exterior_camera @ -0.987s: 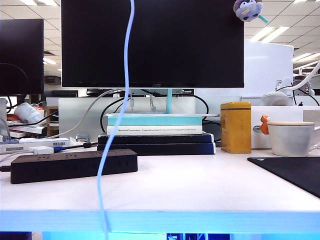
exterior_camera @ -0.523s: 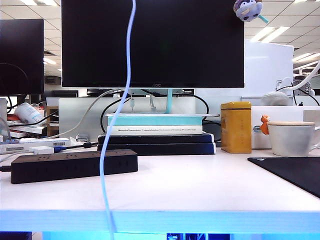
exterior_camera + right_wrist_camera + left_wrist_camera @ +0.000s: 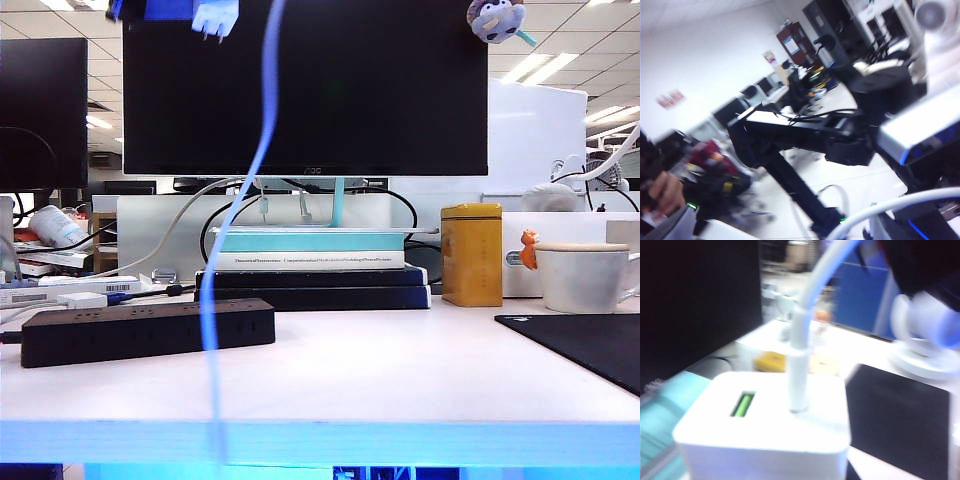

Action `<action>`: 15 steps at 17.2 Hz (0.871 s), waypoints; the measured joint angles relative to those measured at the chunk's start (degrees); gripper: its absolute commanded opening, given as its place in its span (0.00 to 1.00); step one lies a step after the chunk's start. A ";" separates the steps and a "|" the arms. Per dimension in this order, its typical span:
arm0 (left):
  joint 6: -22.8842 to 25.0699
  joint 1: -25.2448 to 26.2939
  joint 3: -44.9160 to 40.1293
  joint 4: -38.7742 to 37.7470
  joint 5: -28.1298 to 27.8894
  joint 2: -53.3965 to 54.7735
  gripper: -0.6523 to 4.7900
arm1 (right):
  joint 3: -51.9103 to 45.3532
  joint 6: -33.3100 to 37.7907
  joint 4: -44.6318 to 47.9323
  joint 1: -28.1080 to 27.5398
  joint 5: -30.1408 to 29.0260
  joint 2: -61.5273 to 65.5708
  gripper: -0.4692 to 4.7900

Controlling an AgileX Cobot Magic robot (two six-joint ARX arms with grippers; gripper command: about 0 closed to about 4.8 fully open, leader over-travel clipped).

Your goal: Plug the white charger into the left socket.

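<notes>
The left tool (image 3: 190, 12) hangs at the top of the exterior view before a dark monitor (image 3: 305, 85), apparently clamped on the white charger (image 3: 765, 422), though its fingers are hidden in the blurred wrist view. The charger's cable (image 3: 215, 290) trails down past the black power strip (image 3: 148, 331), whose left socket (image 3: 75, 313) sits on the desk (image 3: 380, 380). The right tool, unseen, stands fully open.

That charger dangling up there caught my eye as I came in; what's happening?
The left gripper carries the white charger high above the desk, prongs down at the exterior view's top edge, its cable hanging to the table. The black power strip with the left socket sits unplugged below. The right gripper isn't visible.
</notes>
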 measured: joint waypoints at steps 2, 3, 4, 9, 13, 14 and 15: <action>0.00 2.71 0.02 0.07 5.42 1.40 0.44 | 0.00 0.00 1.95 -1.60 0.04 -0.04 1.00; 0.02 4.44 0.02 -0.07 8.50 2.19 0.44 | -0.02 0.00 1.90 -2.67 0.02 0.02 1.00; 0.00 6.58 0.02 -0.20 11.82 3.15 0.44 | -0.02 -0.20 2.01 -4.04 0.13 0.13 1.00; 0.72 9.27 0.02 -0.44 17.84 8.85 0.44 | -0.02 -3.32 3.13 -7.06 0.46 0.90 1.00; 2.89 7.98 0.02 0.07 20.04 18.53 0.44 | 0.00 -4.94 3.39 -7.32 0.39 3.85 1.00; 4.98 7.89 0.02 0.09 20.00 21.64 0.44 | 0.00 -4.96 3.34 -7.34 0.28 5.33 1.00; 7.04 7.08 0.02 0.07 20.00 24.46 0.44 | 0.00 -4.96 3.32 -7.37 -0.11 6.12 1.00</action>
